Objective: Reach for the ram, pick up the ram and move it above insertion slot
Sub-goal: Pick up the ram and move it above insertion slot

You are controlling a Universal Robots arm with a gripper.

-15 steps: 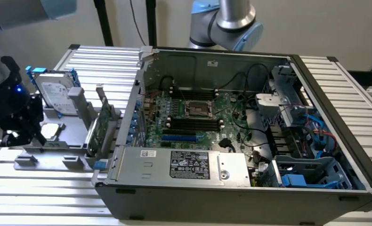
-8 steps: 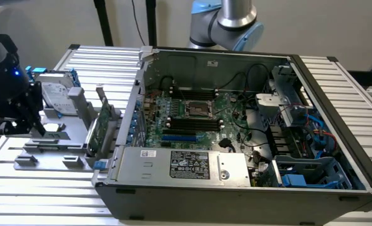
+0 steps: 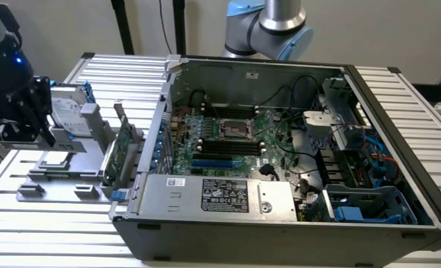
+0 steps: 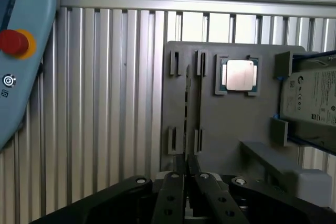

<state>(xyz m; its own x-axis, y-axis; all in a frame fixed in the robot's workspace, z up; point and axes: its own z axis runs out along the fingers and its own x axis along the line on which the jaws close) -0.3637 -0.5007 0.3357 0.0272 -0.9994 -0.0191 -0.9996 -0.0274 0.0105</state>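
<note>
Ribbed aluminium worktop (image 4: 105, 103) lies under my black hand (image 4: 187, 157), hovering above the grey slotted holder plate (image 4: 236, 124); it is closed and empty.

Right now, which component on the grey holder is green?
The upright card nearest the computer case; the hard drive and the processor are silver.

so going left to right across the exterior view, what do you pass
gripper → hard drive → green expansion card → motherboard → drive cage
</note>
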